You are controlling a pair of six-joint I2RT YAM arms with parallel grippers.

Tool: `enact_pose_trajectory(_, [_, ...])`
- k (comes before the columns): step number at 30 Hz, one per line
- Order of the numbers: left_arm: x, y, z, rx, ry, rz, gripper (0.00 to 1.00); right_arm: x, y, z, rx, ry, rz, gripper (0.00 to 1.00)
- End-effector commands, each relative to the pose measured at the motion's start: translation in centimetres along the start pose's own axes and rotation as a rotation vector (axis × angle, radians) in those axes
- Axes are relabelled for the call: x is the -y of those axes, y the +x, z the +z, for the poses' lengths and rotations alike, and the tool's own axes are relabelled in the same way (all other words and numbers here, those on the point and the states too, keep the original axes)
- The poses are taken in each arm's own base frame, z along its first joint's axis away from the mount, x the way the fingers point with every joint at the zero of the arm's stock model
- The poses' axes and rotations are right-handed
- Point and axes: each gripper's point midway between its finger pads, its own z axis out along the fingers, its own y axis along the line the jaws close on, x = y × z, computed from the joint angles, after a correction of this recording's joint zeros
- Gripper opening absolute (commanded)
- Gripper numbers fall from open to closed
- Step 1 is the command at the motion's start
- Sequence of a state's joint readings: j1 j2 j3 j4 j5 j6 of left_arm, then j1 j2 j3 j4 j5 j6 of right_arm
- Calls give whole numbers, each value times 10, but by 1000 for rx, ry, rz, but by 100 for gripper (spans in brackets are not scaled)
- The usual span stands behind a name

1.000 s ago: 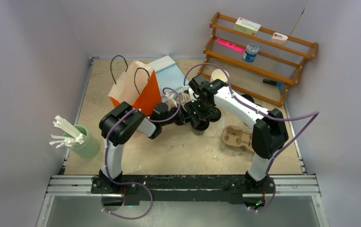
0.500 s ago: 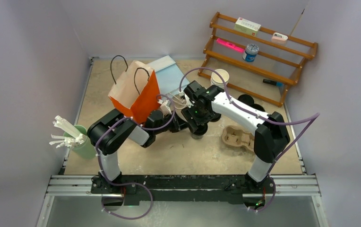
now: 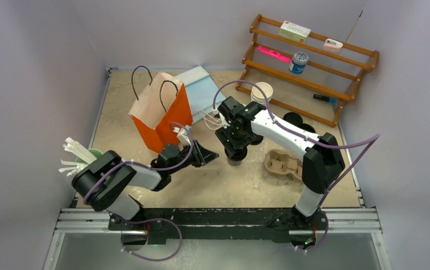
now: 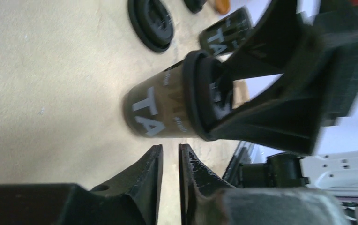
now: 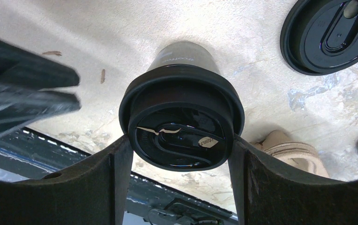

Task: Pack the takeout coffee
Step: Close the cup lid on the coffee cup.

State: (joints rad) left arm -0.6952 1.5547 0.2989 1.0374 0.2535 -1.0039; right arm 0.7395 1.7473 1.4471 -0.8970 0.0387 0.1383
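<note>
Enclosing the scuffed beige tabletop (image 3: 229, 185) and black cup (image 4: 153, 112), lilac walls (image 3: 32, 67).

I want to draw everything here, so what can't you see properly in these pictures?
Top view: the lidded cup is nearly covered by the right gripper.
Top view: inside the orange bag, hidden by its own walls.
Left wrist view: print on the second cup, blocked by that blurred gripper.
Right wrist view: the spare lid, cut off by the picture's edge.
</note>
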Motion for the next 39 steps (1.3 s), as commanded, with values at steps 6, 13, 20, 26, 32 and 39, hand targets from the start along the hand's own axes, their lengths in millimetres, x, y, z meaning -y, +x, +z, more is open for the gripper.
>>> enact_pose_trajectory(6, [51, -36, 1, 78, 119, 46, 41, -1, 11, 42, -71, 5, -10, 36])
enact_pose_trajectory(13, [41, -42, 13, 79, 90, -9, 33, -2, 8, 41, -63, -2, -10, 36])
enact_pose_trajectory(20, [33, -46, 23, 67, 102, -53, 28, -3, 7, 41, -61, -4, -15, 35])
enact_pose_trajectory(26, [38, -51, 32, 37, 190, -78, 35, -3, 7, 41, -62, -5, -19, 35])
enact_pose_trajectory(32, [39, -50, 39, 9, 212, -74, 44, -3, 5, 41, -62, -7, -21, 35])
enact_pose_trajectory(39, [34, -44, 49, -22, 228, -101, 38, -3, 5, 42, -65, -9, -23, 35])
